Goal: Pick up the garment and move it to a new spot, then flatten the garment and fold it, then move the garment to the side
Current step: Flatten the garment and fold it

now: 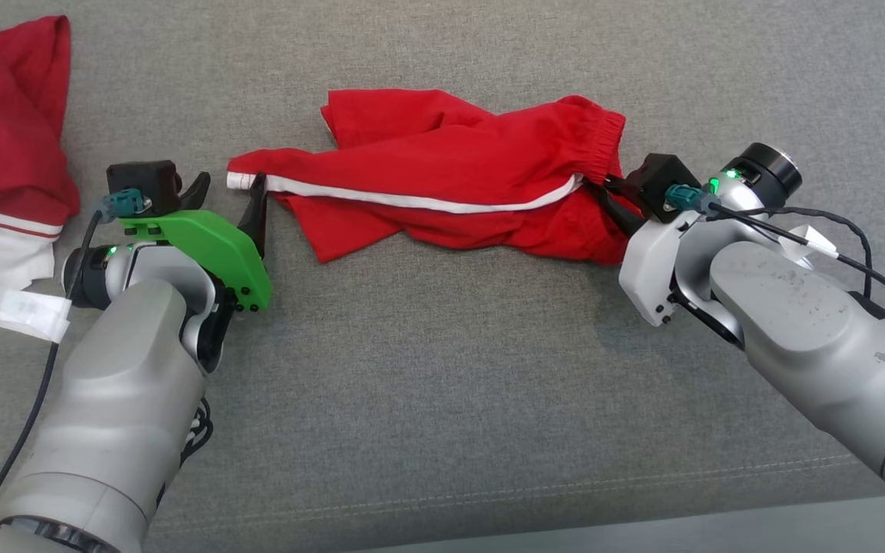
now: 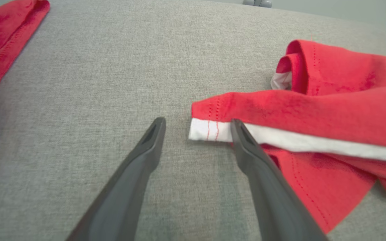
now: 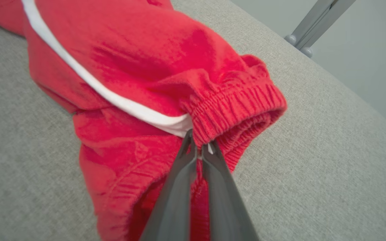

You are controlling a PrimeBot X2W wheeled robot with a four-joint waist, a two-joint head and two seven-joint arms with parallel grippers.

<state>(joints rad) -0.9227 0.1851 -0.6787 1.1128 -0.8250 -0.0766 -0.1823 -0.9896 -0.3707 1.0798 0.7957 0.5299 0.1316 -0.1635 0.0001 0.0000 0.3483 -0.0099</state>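
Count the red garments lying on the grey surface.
2. The red shorts lie in the middle, waistband pinched in the right gripper. Another red garment lies at the far left, cut off by the picture's edge; more could be hidden there.

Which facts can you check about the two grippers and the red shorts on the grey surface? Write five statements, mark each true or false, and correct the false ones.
1. The right gripper is shut on the elastic waistband of the red shorts. True.
2. The left gripper is clamped on the leg hem. False: its jaws stand open at the hem and grip nothing.
3. A white stripe runs along the shorts. True.
4. The shorts lie folded in a neat square. False: they lie crumpled and stretched out between the grippers.
5. A second red garment lies on the robot's left. True.
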